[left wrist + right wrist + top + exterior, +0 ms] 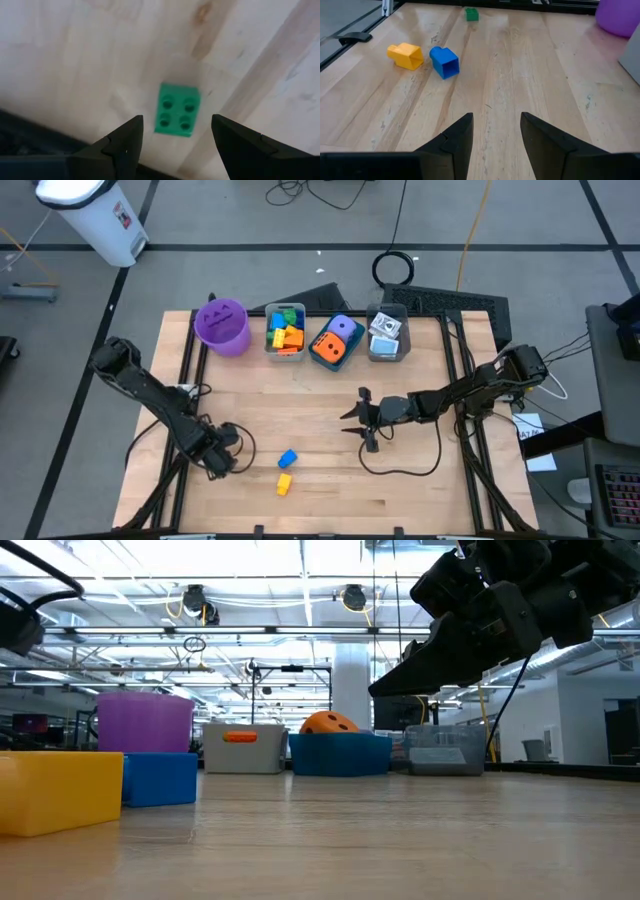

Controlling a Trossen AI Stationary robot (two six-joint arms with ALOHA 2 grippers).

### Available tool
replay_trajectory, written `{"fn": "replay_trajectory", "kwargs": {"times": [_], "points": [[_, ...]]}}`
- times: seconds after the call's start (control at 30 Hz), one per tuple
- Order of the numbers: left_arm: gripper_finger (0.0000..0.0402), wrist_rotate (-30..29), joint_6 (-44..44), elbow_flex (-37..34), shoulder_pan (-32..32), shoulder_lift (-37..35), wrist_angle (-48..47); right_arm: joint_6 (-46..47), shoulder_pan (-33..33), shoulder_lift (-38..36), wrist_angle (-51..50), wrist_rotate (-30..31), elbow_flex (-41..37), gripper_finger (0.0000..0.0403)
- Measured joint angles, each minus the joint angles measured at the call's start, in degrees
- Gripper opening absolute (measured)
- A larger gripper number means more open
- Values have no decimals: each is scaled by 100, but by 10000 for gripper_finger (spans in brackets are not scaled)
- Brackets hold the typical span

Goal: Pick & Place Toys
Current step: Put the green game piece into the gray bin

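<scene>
Grey floor surrounds your wooden bench [400,480] in the view from above. Along its far edge stand a purple cup [222,326], a clear bin [285,352] of mixed bricks, a blue bin [322,358] holding an orange die [328,348] and a purple die [344,328], and a grey bin [388,348] with printed cubes [385,330]. Your left hand [210,447] sits low near the bench's front left. Just beside it, toward the middle, lie a blue brick [288,458] and a yellow brick [284,483], close together. Your right hand [358,420] hangs over the middle of the bench, its fingers pointing left, well apart from those bricks.

From bench height, the yellow brick [60,792] and blue brick [160,778] fill the near left, with the cup [146,720] behind them and the bins lined up farther back; the orange die [328,723] peeks above the blue bin [340,754]. A dark arm hangs at the upper right, well above the wood.

Through your left wrist camera, your left hand [177,131] is open and holds nothing. A green brick [177,110] lies studs up on the wood between and just beyond the fingertips [131,131], touching neither.

Through your right wrist camera, your right hand [496,129] is partly open and empty. Bare wood lies between its fingers [459,134]. Farther off lie the yellow brick [406,55] and blue brick [444,62], side by side, with the green brick [471,14] beyond them near the bench edge.
</scene>
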Motion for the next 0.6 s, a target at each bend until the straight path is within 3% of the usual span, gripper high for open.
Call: {"fn": "replay_trajectory", "kwargs": {"times": [0.17,0.6], "points": [[244,-67,25,-180,0,0,537,0,0,0,0,2,0,155],[243,128,26,-623,114,0,742,-2,0,0,0,2,0,155]]}}
